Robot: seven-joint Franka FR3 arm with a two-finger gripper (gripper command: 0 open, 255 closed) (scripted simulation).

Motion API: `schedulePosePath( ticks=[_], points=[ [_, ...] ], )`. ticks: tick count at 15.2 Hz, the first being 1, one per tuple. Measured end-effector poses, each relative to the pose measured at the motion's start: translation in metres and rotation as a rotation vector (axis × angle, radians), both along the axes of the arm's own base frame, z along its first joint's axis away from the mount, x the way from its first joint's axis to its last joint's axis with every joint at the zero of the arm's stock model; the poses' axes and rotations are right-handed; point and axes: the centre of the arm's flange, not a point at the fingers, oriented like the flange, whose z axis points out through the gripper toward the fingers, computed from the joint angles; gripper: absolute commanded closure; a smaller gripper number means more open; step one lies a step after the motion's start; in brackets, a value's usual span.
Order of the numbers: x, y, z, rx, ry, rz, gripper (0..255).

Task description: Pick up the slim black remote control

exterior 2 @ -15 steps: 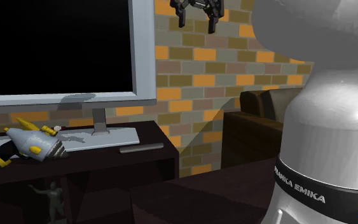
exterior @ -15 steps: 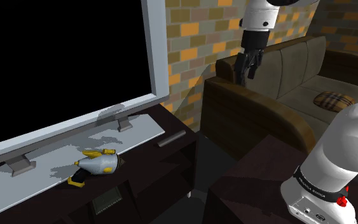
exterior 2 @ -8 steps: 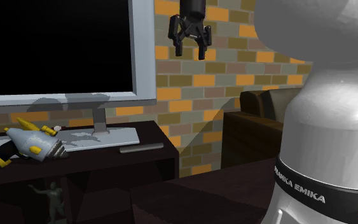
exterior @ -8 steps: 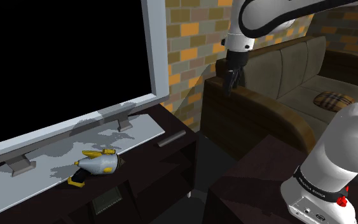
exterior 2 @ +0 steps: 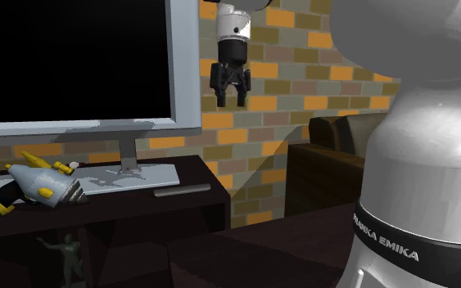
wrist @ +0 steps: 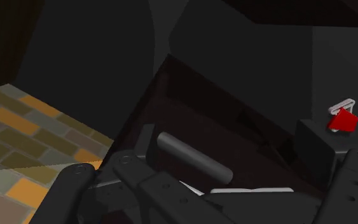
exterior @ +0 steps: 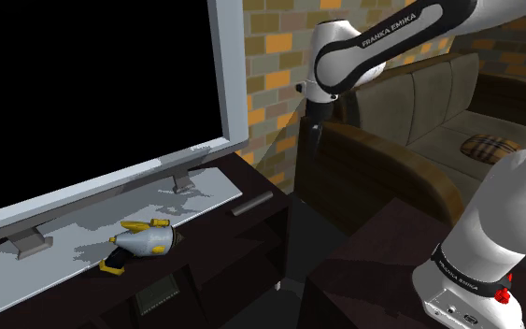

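Two fingers of your all-black gripper [exterior 2: 230, 102] appear to stand apart with nothing between them, though the dim wrist view leaves some doubt. Well below the hand, the slim black bar-shaped remote control [exterior 2: 182, 191] lies flat on the dark TV cabinet [exterior 2: 196, 173].

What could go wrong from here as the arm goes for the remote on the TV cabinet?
The gripper hangs high beside the TV frame; coming down, it might clip it. The slim remote lies flat by the front edge of the cabinet, close beside the TV's grey base, so a grasp may catch that base or nudge the remote off.
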Motion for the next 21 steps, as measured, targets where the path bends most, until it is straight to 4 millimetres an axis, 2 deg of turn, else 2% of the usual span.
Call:
schedulePosePath(
  ticks=[2,12,21],
  points=[
    [0.014,0.003,-0.021,-0.004,-0.008,0.067,0],
    [0.089,0.042,-0.118,-0.023,-0.047,0.404,0],
    [0.144,0.102,-0.204,-0.039,-0.082,0.708,0]
  ],
)
